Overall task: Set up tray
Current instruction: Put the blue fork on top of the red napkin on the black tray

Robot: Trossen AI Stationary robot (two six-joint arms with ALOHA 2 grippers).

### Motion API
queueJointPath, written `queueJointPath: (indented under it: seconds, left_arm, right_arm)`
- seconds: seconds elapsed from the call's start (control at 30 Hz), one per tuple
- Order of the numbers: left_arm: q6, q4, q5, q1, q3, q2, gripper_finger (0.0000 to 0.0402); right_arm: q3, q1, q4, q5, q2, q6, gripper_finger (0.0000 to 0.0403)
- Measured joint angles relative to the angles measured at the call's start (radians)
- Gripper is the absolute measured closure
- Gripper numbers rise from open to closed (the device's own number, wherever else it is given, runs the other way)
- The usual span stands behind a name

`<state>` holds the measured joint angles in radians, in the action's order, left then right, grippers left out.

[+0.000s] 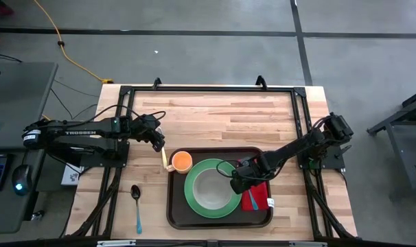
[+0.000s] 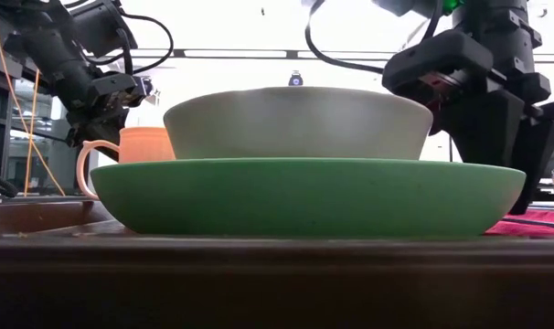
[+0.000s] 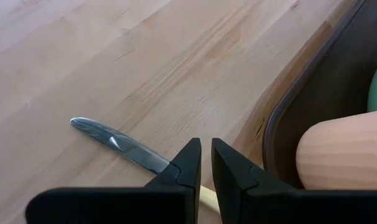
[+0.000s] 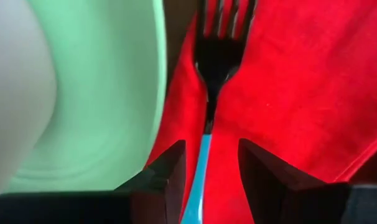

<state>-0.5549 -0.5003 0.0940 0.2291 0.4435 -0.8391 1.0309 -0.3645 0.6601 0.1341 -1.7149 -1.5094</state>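
The right gripper [image 4: 208, 171] hangs with its fingers parted on either side of the blue-handled fork [image 4: 214, 74], which lies on the red napkin [image 4: 288, 87] just beside the green plate [image 1: 212, 186]. Plate, grey bowl [image 1: 211, 190] and orange cup [image 1: 182, 162] sit in the dark brown tray [image 1: 176, 214]. The left gripper [image 3: 205, 163] hovers above a knife [image 3: 120, 145] lying on the wooden table [image 1: 215, 116], just beside the tray's outer rim.
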Motion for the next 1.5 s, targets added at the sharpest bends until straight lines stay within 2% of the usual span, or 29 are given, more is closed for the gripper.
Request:
queueJointPath:
  seconds: [0.2,0.77,0.97,1.23,1.5]
  left_arm:
    - [0.000,0.000,0.004,0.000,0.000,0.000,0.0334]
    - [0.003,-0.003,0.005,0.000,0.000,0.000,0.0334]
    - [0.008,-0.004,0.008,0.000,0.000,0.000,0.0334]
    - [0.009,-0.005,0.012,0.000,0.000,0.000,0.0334]
    - [0.008,-0.012,0.012,0.000,0.000,0.000,0.0334]
  right_arm:
    - [0.000,0.000,0.041,-0.016,0.000,0.003,0.0279]
    - [0.000,0.012,0.003,-0.015,-0.006,0.049,0.0279]
    - [0.001,0.012,-0.016,0.029,-0.057,0.063,0.0279]
    - [0.001,0.013,-0.016,0.026,-0.061,0.069,0.0279]
    - [0.001,0.013,-0.010,0.021,-0.062,0.046,0.0304]
